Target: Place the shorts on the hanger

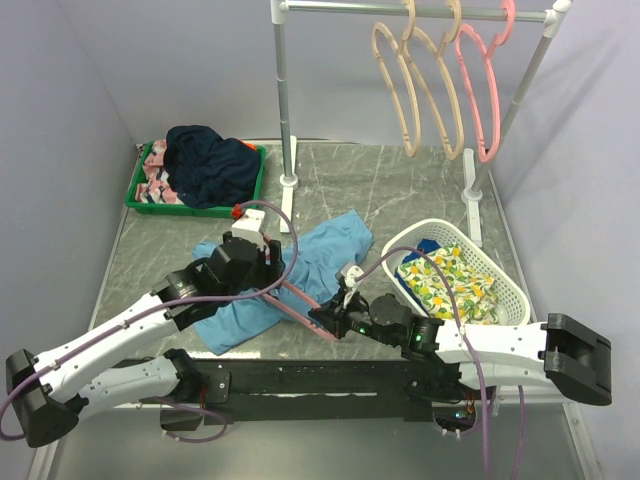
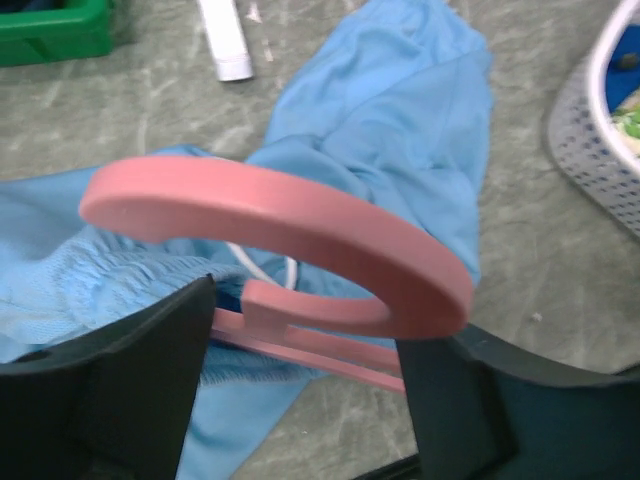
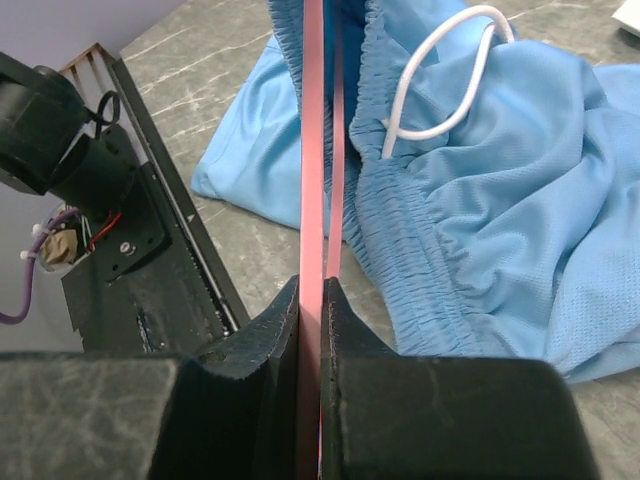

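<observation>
Top view: the shorts lie crumpled mid-table, their near part under the left gripper. The hanger shows as a thin pink bar running from the shorts to the right gripper.

Left wrist view: left jaws spread wide. The hanger's hook arcs across the gap without being clamped, with the shorts beneath.

Right wrist view: right fingers pinch the hanger's bar edge-on. The bar runs along the gathered waistband. White drawstring loops just beside it.
</observation>
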{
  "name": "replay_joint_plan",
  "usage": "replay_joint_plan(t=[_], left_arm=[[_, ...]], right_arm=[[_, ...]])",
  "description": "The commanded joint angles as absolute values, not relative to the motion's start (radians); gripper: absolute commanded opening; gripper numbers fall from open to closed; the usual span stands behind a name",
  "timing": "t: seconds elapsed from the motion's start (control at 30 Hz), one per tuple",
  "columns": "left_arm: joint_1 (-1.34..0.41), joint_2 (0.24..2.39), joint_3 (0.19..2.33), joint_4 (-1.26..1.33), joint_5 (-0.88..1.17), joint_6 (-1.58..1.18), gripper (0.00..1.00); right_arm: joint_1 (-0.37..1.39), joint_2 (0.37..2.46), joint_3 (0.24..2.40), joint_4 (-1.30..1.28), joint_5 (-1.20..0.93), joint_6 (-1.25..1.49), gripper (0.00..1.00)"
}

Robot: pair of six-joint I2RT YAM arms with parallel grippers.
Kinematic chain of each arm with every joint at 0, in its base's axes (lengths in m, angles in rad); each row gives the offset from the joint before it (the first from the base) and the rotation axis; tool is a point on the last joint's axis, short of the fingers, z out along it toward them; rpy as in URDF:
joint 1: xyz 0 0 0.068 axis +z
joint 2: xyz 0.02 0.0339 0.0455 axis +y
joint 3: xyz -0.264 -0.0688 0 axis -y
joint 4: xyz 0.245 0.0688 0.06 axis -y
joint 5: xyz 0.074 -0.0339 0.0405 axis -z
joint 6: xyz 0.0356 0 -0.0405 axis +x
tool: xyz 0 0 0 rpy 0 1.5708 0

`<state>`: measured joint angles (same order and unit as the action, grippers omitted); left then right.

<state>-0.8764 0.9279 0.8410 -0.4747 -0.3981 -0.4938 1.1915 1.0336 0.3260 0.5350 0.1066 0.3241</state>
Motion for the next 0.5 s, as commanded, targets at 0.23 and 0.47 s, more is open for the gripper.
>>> replay_joint_plan(t=[0.23, 0.47], left_arm=[[-0.897, 0.916, 0.757, -0.241, -0.538, -0.509, 0.58], [-0.897, 0.842, 0.667, -0.170, -0.584, -0.505, 0.16]], right_arm=[[1.198, 1.034, 0.376, 0.615, 0.063, 0.327, 0.00], [1.197, 1.025, 0.406, 0.546, 0.081, 0.328, 0.00]])
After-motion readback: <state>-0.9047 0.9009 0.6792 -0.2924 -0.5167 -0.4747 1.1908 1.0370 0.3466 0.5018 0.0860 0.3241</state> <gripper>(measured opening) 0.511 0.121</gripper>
